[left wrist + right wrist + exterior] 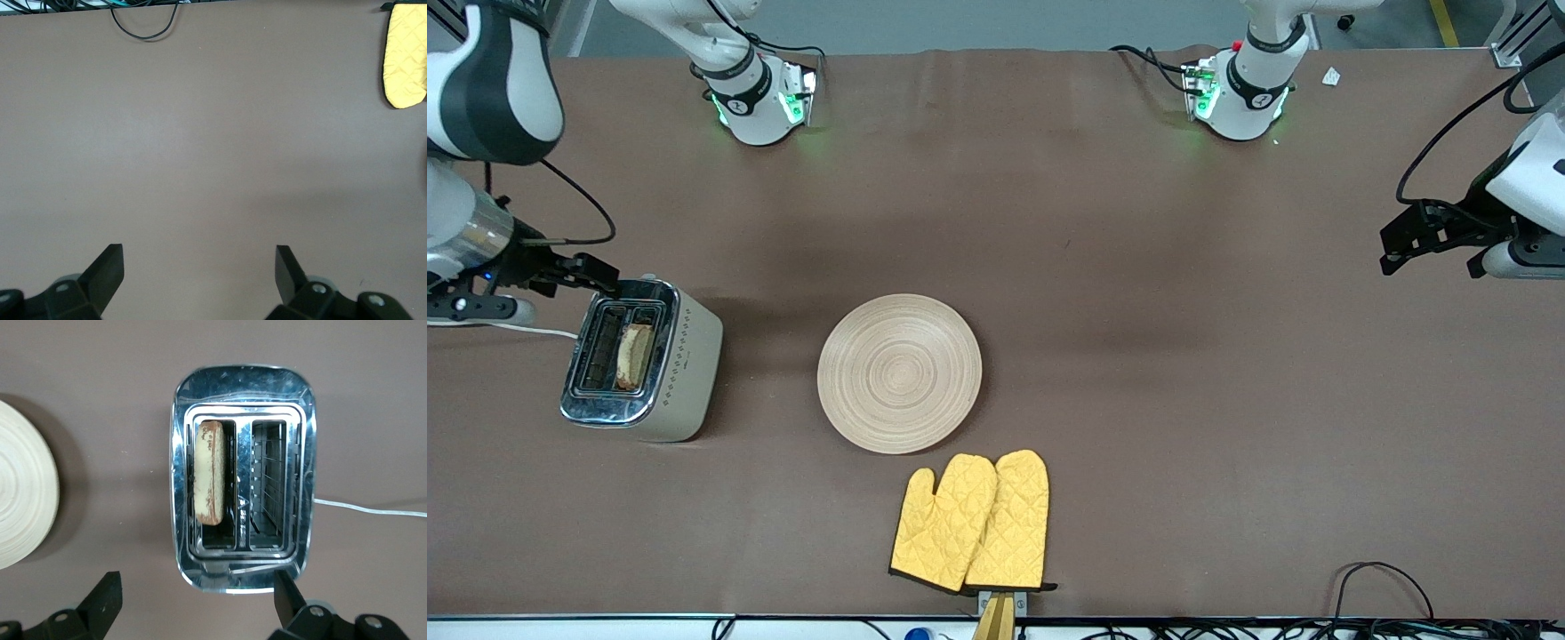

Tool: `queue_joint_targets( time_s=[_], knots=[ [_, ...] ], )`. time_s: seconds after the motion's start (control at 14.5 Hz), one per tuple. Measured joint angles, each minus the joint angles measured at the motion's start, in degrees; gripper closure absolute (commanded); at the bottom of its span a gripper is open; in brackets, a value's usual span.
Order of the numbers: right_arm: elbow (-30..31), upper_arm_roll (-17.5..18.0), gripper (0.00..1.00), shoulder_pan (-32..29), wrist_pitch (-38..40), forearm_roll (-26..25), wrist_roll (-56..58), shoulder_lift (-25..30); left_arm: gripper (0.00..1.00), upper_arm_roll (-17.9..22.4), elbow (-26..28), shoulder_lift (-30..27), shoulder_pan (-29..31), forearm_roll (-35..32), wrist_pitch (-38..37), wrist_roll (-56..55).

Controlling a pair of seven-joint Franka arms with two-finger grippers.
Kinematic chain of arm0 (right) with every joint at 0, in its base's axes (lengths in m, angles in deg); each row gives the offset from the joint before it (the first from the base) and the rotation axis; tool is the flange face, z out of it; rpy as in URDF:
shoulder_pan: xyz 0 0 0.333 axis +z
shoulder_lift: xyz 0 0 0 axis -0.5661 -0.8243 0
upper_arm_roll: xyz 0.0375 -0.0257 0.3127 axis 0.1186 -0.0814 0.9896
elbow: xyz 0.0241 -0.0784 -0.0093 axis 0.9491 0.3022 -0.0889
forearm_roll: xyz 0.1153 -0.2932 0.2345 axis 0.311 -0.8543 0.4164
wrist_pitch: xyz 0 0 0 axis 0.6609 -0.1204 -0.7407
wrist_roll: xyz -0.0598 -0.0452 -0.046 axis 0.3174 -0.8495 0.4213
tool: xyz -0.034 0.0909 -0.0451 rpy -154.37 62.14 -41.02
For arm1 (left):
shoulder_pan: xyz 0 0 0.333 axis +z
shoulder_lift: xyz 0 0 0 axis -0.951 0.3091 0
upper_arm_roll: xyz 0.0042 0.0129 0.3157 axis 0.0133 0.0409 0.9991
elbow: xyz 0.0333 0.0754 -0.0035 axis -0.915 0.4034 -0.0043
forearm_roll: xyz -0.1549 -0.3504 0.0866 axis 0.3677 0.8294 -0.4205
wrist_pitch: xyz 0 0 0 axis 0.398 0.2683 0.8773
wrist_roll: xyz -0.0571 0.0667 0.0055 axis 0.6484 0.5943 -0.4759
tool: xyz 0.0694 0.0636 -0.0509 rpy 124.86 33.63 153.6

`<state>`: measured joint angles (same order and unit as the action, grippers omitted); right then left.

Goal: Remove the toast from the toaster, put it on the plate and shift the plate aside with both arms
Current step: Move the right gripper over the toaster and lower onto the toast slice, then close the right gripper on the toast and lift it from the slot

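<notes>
The toast (636,356) stands in one slot of a silver toaster (680,369) toward the right arm's end of the table; the right wrist view shows its edge (210,472) in the slot nearer the plate. The round light-wood plate (899,373) lies flat and bare beside the toaster, its rim also in the right wrist view (23,495). My right gripper (596,272) is open and empty, up in the air over the toaster's end nearest the robots' bases (197,600). My left gripper (1394,249) is open and empty over bare table at the left arm's end (199,273).
Two yellow oven mitts (974,524) lie nearer the front camera than the plate; one shows in the left wrist view (405,57). The toaster's white cord (370,510) runs off its side. Black cables (1383,578) lie along the table's front edge.
</notes>
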<state>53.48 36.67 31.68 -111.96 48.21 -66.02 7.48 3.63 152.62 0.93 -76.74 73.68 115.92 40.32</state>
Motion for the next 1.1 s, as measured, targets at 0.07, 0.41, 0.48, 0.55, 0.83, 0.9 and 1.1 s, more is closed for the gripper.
queue_joint_targets(
  time_s=[0.07,0.41,0.48,0.55,0.83,0.9,1.1],
  knots=[
    [1.44,0.00,0.00,0.00,-2.22,0.00,0.00,-0.71,0.00,0.00,0.00,0.00,0.00,0.00,0.00,0.00],
    [3.25,-0.07,0.00,-0.81,-11.05,0.00,-0.01,-7.46,0.00,0.00,0.00,0.00,0.01,0.00,-0.01,0.00],
    [3.24,-0.11,0.10,-1.00,-12.19,0.00,-0.01,-8.72,0.00,0.00,0.00,0.00,0.01,0.00,-0.01,0.00],
    [3.22,-0.15,0.53,-1.12,-12.86,0.00,-0.01,-9.63,0.00,-0.01,0.00,0.00,0.01,0.00,-0.01,0.00],
    [2.98,-0.01,1.00,-1.16,-13.02,0.00,-0.03,-10.15,0.00,-0.03,0.00,0.00,0.01,0.00,-0.01,0.00],
    [2.98,0.01,1.00,-1.16,-13.02,0.00,-0.04,-10.15,0.00,-0.03,0.00,0.00,0.01,0.00,-0.01,0.00],
    [2.95,0.00,1.00,-1.17,-12.98,0.00,-0.04,-10.15,0.00,-0.03,0.00,0.00,0.01,0.00,-0.01,0.00]
  ],
)
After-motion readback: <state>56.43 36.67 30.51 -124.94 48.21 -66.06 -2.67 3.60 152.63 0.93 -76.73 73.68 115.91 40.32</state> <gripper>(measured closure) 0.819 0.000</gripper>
